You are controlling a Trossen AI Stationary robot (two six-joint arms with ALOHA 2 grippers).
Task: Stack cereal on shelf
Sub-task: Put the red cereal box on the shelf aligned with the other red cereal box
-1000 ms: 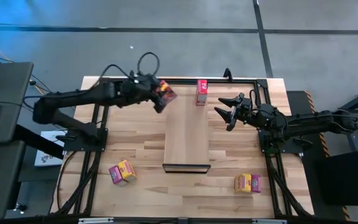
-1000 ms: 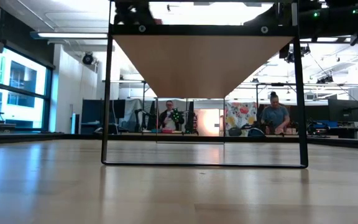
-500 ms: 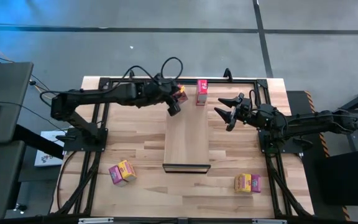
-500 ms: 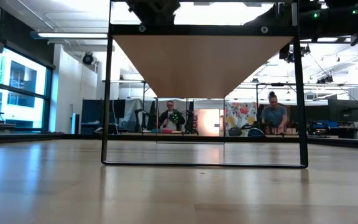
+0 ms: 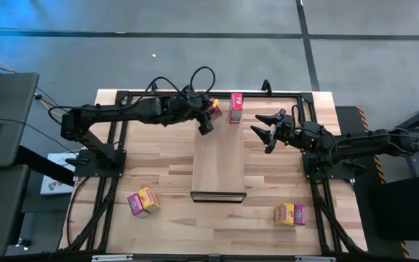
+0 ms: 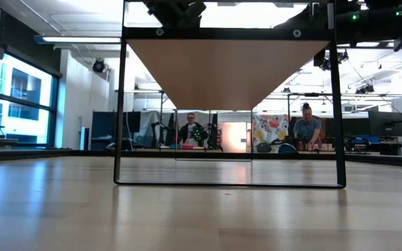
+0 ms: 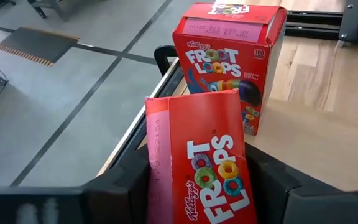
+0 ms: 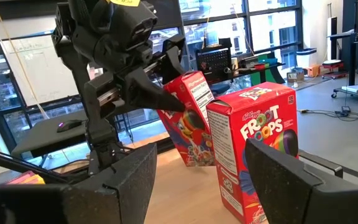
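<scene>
1. Cereal comes first: the left end effector (image 5: 208, 113) is clenched on a red cereal box (image 7: 201, 165), held tilted above the far end of the shelf (image 5: 219, 156).
2. In the left wrist view the held box sits between the two dark fingers (image 7: 129, 180), its printed front facing the camera.
3. A second red box (image 5: 236, 107) stands upright on the shelf's far end, just beside the held one; I cannot tell whether the two touch.
4. The shelf is a long pale wood plank running down the middle of the worktop (image 5: 158, 167), with a dark bar (image 5: 218, 195) at its near end.
5. The right end effector (image 5: 266, 131) hovers just to the right of the shelf, jaws spread and empty, pointing toward the two red boxes.
6. Near the worktop's front left corner lies a pink box (image 5: 134, 203) touching a yellow box (image 5: 148, 198).
7. Near the front right corner another yellow box (image 5: 284, 213) and pink box (image 5: 299, 214) lie side by side, touching.
8. The low view shows the shelf's underside, and two people (image 6: 309, 132) in the room behind.
</scene>
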